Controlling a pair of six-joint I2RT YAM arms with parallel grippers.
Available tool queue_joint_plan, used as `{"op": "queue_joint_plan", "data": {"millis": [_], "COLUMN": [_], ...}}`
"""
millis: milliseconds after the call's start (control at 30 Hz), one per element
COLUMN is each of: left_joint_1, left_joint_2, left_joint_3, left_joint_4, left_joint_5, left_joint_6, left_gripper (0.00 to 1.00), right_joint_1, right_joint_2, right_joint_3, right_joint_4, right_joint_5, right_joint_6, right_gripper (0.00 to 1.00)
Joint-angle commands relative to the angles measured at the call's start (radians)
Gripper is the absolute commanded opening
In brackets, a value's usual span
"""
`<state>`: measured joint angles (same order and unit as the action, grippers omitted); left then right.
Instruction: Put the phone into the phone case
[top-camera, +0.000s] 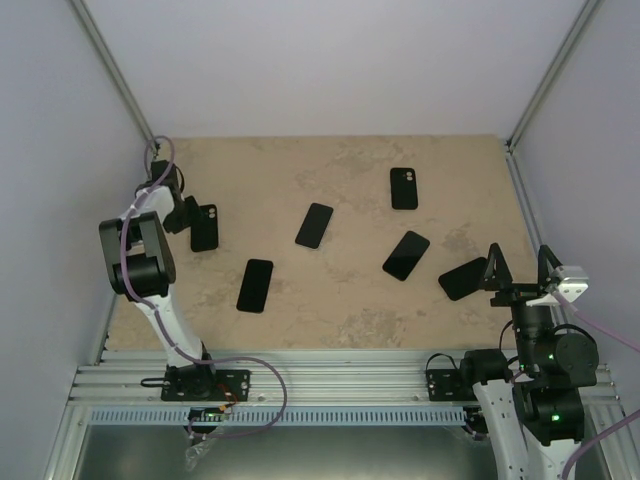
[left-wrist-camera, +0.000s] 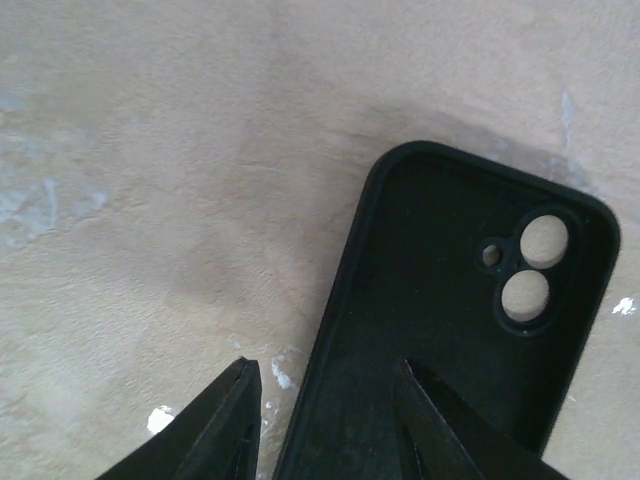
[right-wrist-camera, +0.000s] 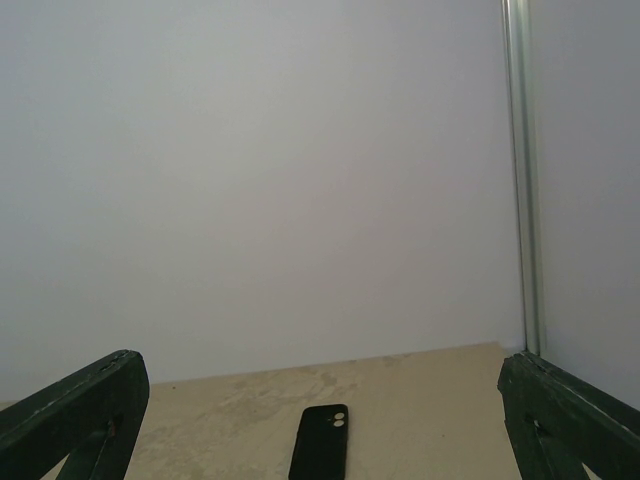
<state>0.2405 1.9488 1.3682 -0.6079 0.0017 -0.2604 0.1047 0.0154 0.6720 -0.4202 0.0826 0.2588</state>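
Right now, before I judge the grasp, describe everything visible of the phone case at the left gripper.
The phone case is black, matte and rubbery-looking, with rounded corners and a raised rim. It lies flat on the beige table, hollow side up and empty. Its camera cut-out has two round holes and one small hole, with the table showing through. The left gripper straddles one long edge, one finger over the hollow and one outside; contact is unclear.

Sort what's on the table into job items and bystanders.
Job:
- left gripper
- phone case, empty, its side wall between that gripper's fingers

Lying about, though one may be the needed phone:
- five black slabs
- right gripper, open and idle
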Motion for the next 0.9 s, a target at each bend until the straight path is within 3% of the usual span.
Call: {"op": "queue_joint_plan", "data": {"millis": [0, 500, 867], "left_joint_1": [0.002, 0.002, 0.001], "left_joint_2": [0.044, 0.061, -0.122], "left_joint_3": [0.024, -0.050, -0.119], "left_joint_4": [-0.013, 0.030, 0.020], "left_joint_5": [0.030, 0.079, 0.199], "left_joint_6": [0.014, 0.010, -0.133], "left_gripper": [0.35, 0.01, 0.00], "right_joint_1": [0.007, 0.009, 0.010], "right_joint_2": [-0.011, -0.012, -0.010], "right_joint_3": [-0.003, -0.003, 0.001], "right_joint_4": [0.005, 0.004, 0.001], "right_joint_5": [0.005, 0.007, -0.006], "right_joint_6": [0.007, 0.003, 0.001], "right_gripper": [0.98, 0.98, 0.97]}}
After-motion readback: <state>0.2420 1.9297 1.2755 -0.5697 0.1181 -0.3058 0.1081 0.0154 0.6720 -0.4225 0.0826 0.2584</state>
